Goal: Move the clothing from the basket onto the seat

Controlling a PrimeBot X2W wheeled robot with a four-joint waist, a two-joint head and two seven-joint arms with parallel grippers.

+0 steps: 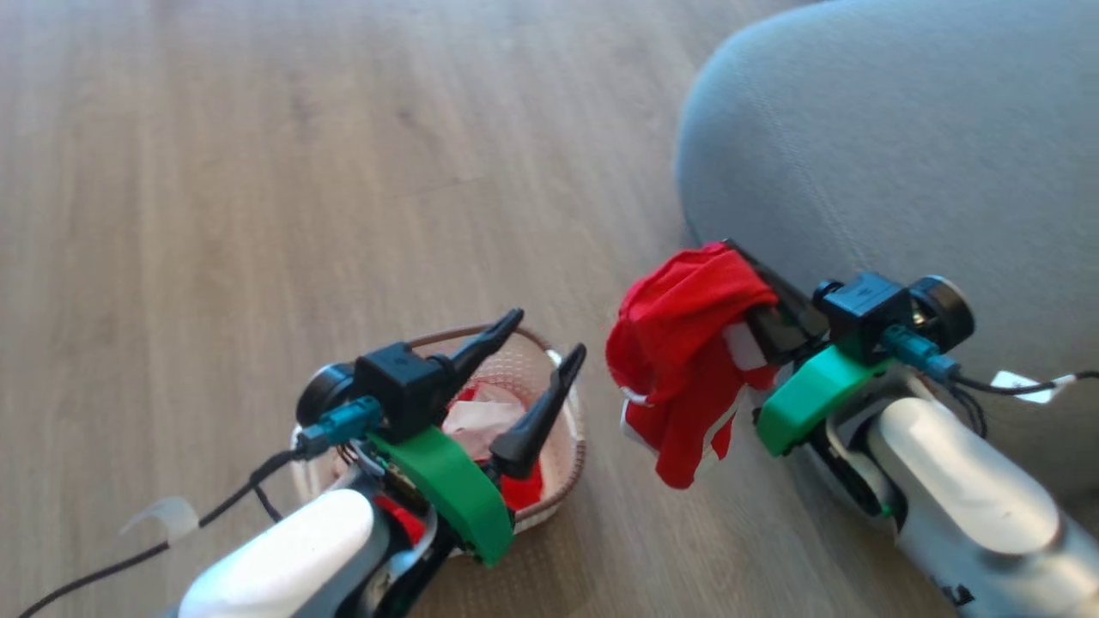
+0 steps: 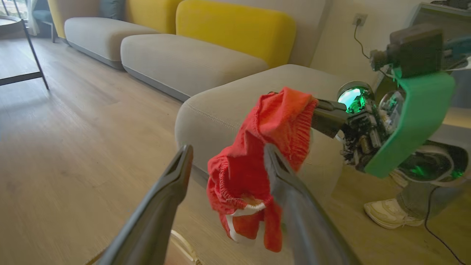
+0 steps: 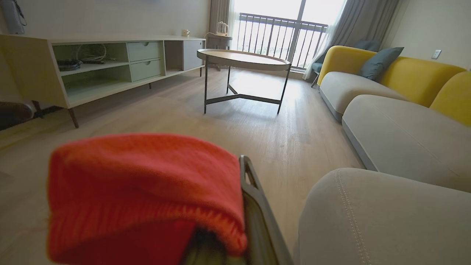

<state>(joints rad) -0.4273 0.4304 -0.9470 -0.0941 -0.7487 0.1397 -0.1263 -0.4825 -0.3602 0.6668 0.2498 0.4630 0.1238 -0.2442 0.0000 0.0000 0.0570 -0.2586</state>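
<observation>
My right gripper [image 1: 740,256] is shut on a bright red piece of clothing [image 1: 687,343] with white trim, which hangs in the air over the floor beside the rounded edge of the grey seat [image 1: 901,154]. The cloth drapes over the fingers and hides their tips. My left gripper [image 1: 548,333] stands open and holds nothing, above the cream basket [image 1: 573,481] with its brown rim. More red and pale fabric [image 1: 481,416] lies inside the basket. In the left wrist view the hanging clothing [image 2: 257,147] shows beyond my open fingers [image 2: 173,184], in front of the seat [image 2: 228,106].
Wooden floor lies all around. A person's shoe [image 2: 390,213] stands on the floor behind my right arm. More sofa cushions with yellow backs [image 3: 404,92], a round coffee table [image 3: 243,60] and a low cabinet [image 3: 92,66] are farther off.
</observation>
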